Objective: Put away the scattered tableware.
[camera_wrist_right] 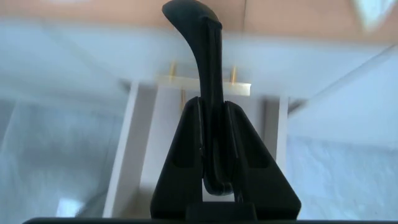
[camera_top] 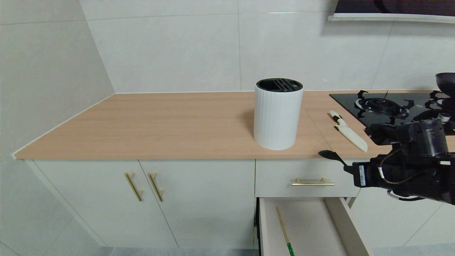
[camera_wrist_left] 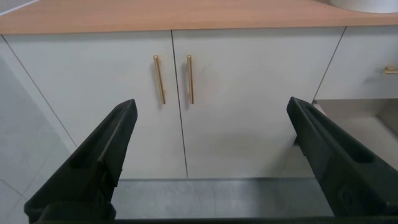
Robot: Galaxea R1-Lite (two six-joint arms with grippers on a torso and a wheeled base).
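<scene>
The right gripper [camera_top: 350, 168] clasps a black spoon [camera_top: 330, 155] above the open drawer [camera_top: 337, 213], by the table's [camera_top: 177, 124] edge. The left gripper [camera_wrist_left: 211, 109] gapes before the cabinet doors [camera_wrist_left: 249, 93]. A white knife [camera_top: 348, 131] lies on the table.

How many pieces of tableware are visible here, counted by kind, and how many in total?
Knife: 1, on the counter.
Spoon: 1, black, held in the right gripper.
Chopsticks: 1 item in the open drawer; one stick or a close pair, I cannot tell.
Total: 3
</scene>
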